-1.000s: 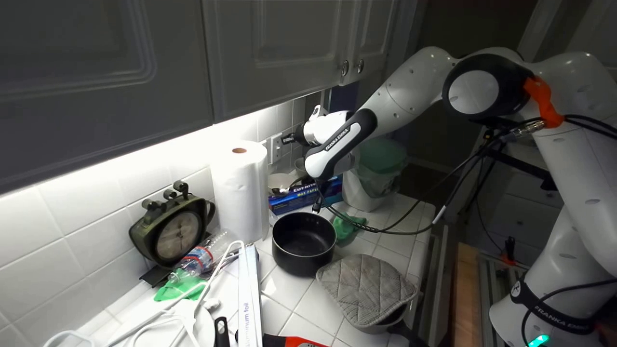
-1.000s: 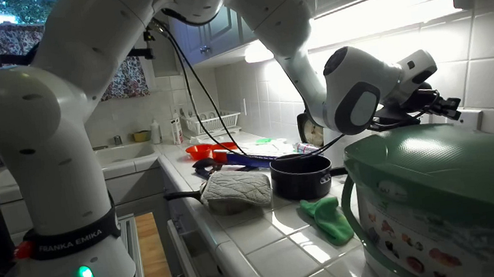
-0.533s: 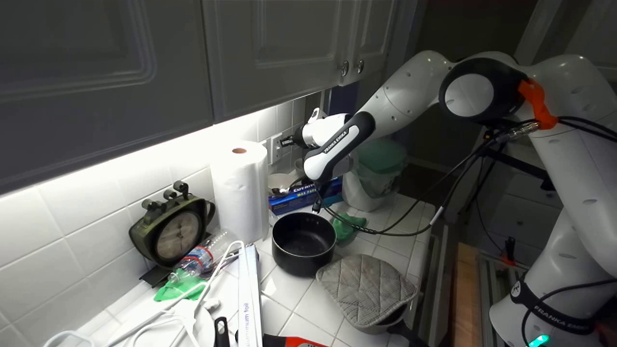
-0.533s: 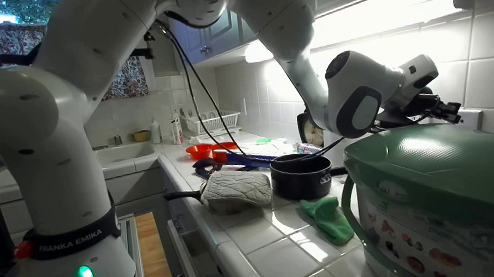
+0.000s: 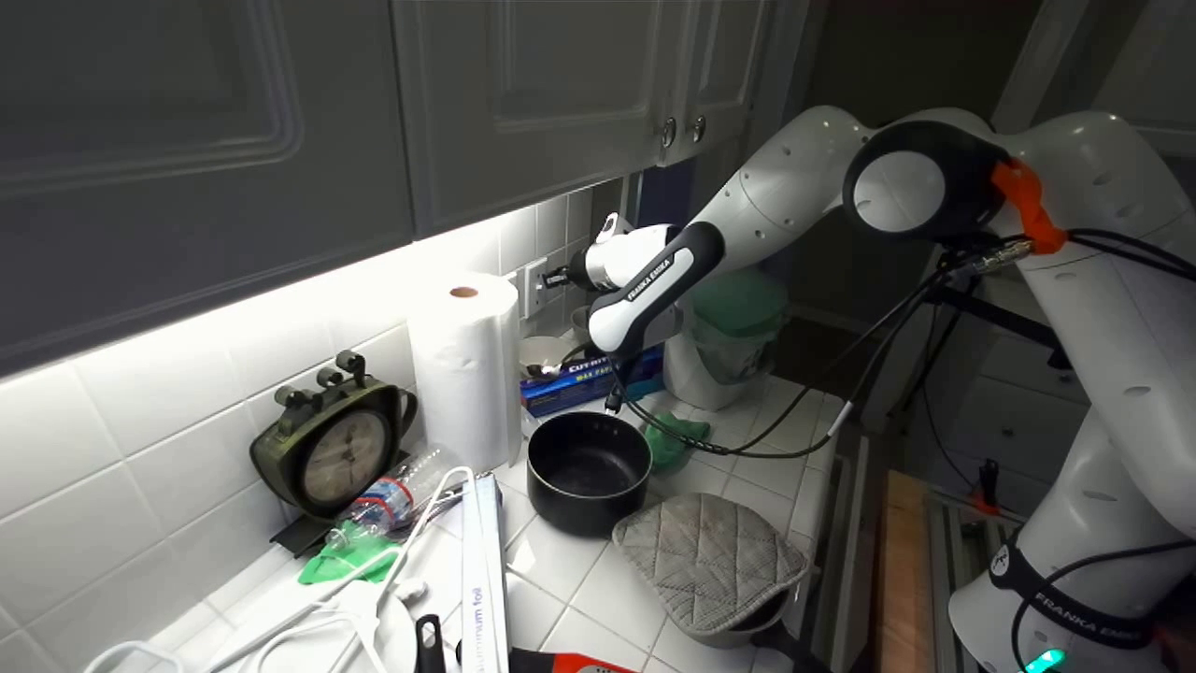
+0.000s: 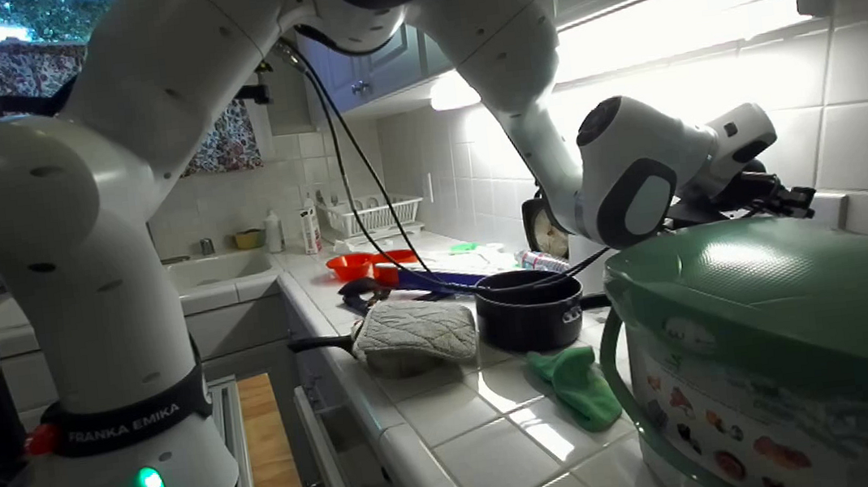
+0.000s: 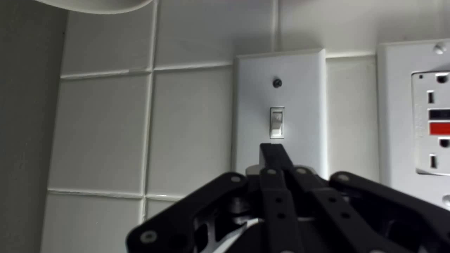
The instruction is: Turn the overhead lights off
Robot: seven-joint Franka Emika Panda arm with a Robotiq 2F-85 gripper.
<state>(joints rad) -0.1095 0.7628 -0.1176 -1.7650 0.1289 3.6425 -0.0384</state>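
A white toggle light switch sits in a plate on the tiled wall. The wrist view appears upside down; the toggle's bright end lies at the slot end nearest my fingertips. My gripper is shut and empty, its tips just beside that end of the slot. I cannot tell whether they touch the plate. In both exterior views the gripper is at the wall by the switch plate. The under-cabinet light is lit.
An outlet plate is beside the switch. A paper towel roll, wax paper box and black pot stand on the counter. A green-lidded bin stands below the wrist. Cabinets hang above.
The arm and gripper have moved slightly down and a little toward the wall by the switch. The gripper stays shut. The under-cabinet light is lit throughout.
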